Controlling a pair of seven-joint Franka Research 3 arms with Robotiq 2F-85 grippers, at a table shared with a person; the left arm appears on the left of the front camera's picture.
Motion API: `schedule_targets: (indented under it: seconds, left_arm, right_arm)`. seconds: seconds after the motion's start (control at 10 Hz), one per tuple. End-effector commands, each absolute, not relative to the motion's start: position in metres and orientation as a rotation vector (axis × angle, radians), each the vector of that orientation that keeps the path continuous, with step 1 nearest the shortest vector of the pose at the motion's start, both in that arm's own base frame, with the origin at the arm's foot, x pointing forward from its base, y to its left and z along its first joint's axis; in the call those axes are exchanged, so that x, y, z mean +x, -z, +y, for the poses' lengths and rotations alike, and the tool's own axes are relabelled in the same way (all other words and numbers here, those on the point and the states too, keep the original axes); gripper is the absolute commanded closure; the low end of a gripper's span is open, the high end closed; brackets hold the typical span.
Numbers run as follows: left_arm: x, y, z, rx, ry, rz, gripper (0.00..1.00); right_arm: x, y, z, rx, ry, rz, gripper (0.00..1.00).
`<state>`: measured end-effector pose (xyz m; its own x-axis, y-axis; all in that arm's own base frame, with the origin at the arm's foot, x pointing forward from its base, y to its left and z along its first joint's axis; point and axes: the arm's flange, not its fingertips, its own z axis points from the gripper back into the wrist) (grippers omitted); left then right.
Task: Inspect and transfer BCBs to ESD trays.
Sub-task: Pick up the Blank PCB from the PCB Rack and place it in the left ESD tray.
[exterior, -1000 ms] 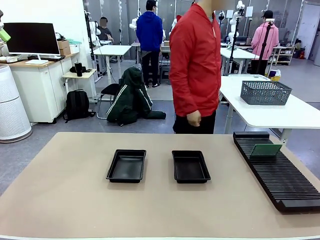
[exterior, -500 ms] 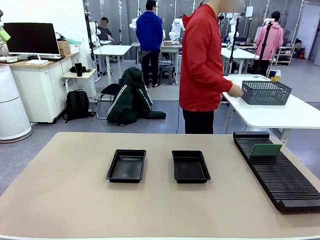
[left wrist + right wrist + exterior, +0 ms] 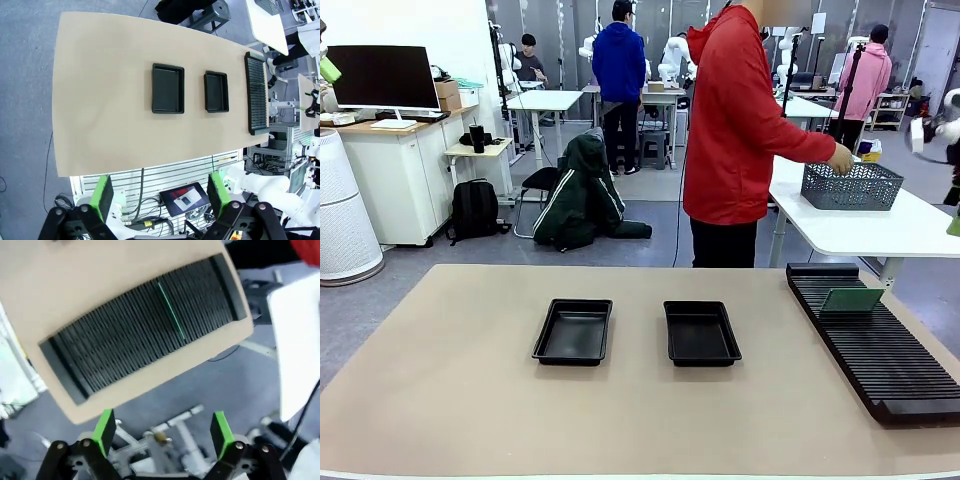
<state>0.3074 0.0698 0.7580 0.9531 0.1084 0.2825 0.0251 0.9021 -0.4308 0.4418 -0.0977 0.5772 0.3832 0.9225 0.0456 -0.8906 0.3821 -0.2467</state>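
- Front: one BCB (image 3: 852,299) stands on edge in the slotted rack (image 3: 880,350), on the robot's right side of the table (image 3: 450,400), near the rack's far end. Its long axis runs left-right, across the rack. The dark green face is turned toward the robot's side & leans back a bit.
- Front: left tray (image 3: 572,331) & right tray (image 3: 701,333) lie mid-table, side by side but apart, both empty. Their long axes run near-to-far. The right tray is the one closer to the rack.
- Front: person in red stands beyond the far edge, turned aside w/ a hand (image 3: 839,158) at the mesh basket (image 3: 851,186) on the next table, well away from the board.
- Left wrist: left gripper (image 3: 160,197) sits high over the table looking down, pads spread, nothing betw. them. Trays & rack are all well off, the rack farthest.
- Right wrist: right gripper (image 3: 162,432) has its pads wide apart, empty. The rack lies ahead of it, slanting across the pic. The BCB shows edge-on as a thin green line along a slot, crosswise to the rack's length. Pic is a bit blurred.
- My read: the right arm is nearer, so the pick looks like its job. The jaws would need to straddle the board's top edge and close across its thin faces, approx. square to that green line. No board is in a tray yet.
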Motion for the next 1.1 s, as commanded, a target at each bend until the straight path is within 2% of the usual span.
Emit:
schedule_targets:
  seconds: [0.0,0.5,1.0]
  left_arm:
    - [0.307,-0.757,0.070,-0.447,-0.047,-0.306,0.00]
    - [0.307,-0.757,0.070,-0.447,-0.047,-0.306,0.00]
    - [0.307,-0.757,0.070,-0.447,-0.047,-0.306,0.00]
  right_arm:
    - [0.458,-0.553,-0.099,-0.294,-1.365,-0.205,0.00]
    - [0.516,-0.481,-0.090,-0.217,-1.536,-0.249,0.00]
    - [0.542,-0.416,-0.078,-0.147,-1.569,-0.257,0.00]
